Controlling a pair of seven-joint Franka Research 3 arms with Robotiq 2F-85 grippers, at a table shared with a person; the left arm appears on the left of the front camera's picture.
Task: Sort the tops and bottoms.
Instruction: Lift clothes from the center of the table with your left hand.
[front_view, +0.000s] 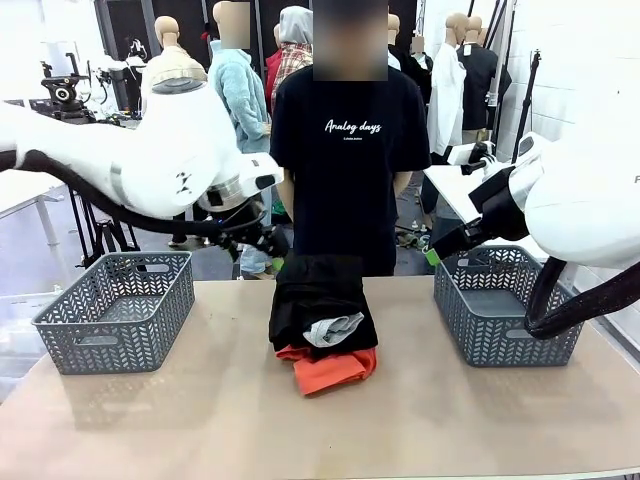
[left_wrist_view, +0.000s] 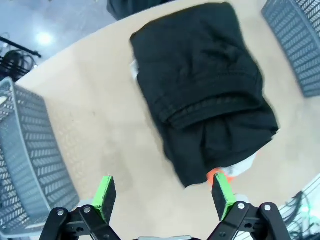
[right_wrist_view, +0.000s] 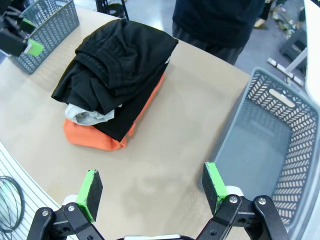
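Left claw (left_wrist_view: 162, 196) hangs wide open above the clothes pile, gripping and touching nothing. Right claw (right_wrist_view: 152, 184) gapes just as wide, empty, over bare desk (right_wrist_view: 165, 130) between the pile and the right grey basket (right_wrist_view: 305, 150), whose bare floor shows. The left grey basket (front_view: 100, 345) stands at the desk's left end, and what shows of its inside is bare mesh. At mid-desk the black bottoms (front_view: 318, 300) lie uppermost, the light grey top (front_view: 335, 328) peeks out beneath them, and the orange-red top (front_view: 335, 370) is undermost, at the near side
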